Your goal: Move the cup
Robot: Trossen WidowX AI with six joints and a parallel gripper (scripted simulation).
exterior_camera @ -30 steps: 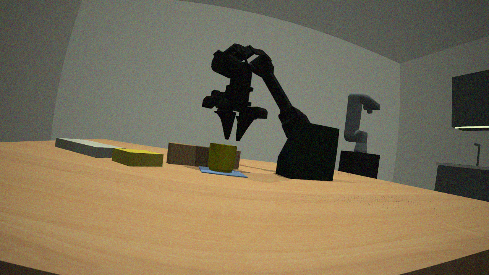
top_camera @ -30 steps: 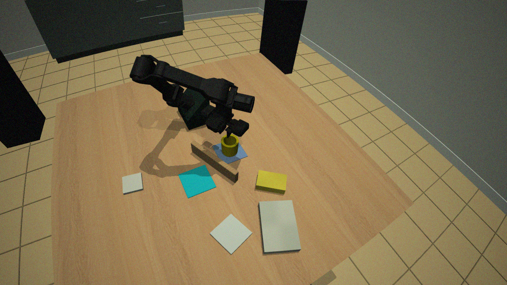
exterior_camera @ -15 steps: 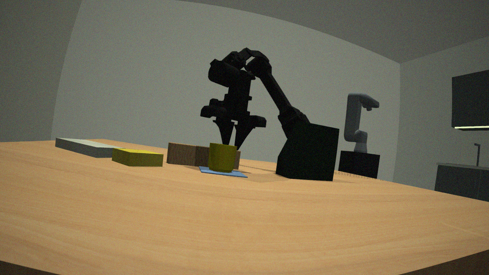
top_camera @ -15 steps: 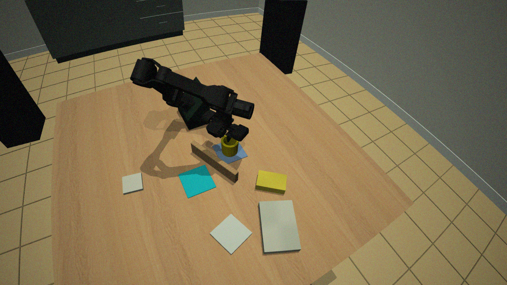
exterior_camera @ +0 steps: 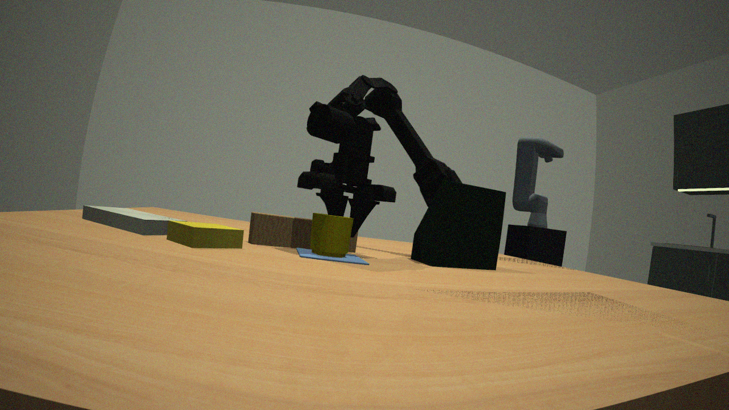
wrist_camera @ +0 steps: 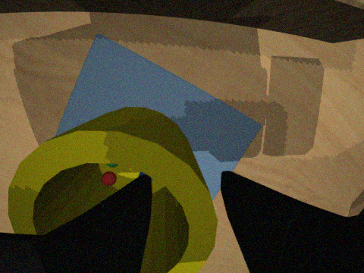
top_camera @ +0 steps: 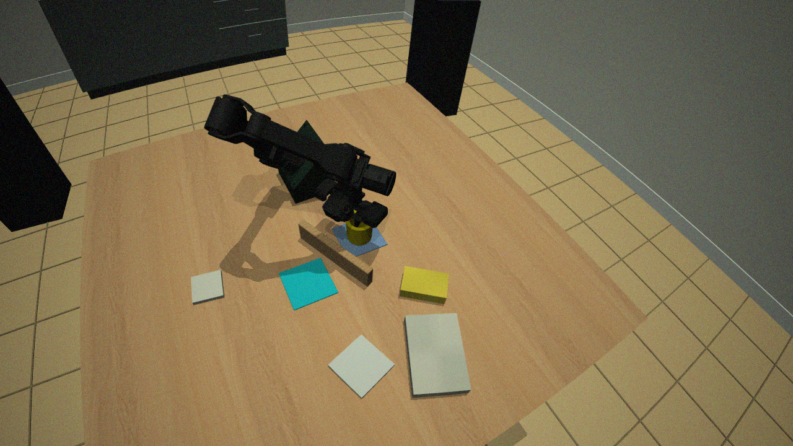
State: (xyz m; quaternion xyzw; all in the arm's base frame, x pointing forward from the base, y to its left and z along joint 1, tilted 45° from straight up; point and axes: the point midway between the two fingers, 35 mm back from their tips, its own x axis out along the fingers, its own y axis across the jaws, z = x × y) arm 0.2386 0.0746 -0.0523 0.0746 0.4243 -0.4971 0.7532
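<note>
The yellow cup [top_camera: 359,235] [exterior_camera: 330,236] [wrist_camera: 68,148] stands upright on the blue pad [top_camera: 378,240] [exterior_camera: 356,261] [wrist_camera: 125,76]. Inside it the wrist view shows a red marble [wrist_camera: 108,178] and parts of a green marble [wrist_camera: 111,165] and a blue marble [wrist_camera: 143,175]; a finger hides the rest of the inside. My gripper [top_camera: 358,221] [exterior_camera: 345,224] [wrist_camera: 186,181] is partly open and straddles the cup's wall, one finger inside the cup and the other outside. The wrist view shows a gap between the outer finger and the wall. The cyan pad [top_camera: 310,291] has nothing on it.
A low wooden barrier [top_camera: 332,253] [exterior_camera: 272,229] stands between the two pads. A yellow block [top_camera: 424,281] [exterior_camera: 204,234], a large pale slab [top_camera: 438,355] [exterior_camera: 127,219] and two pale squares, one near the front [top_camera: 361,366] and one at the left [top_camera: 207,287], lie on the table.
</note>
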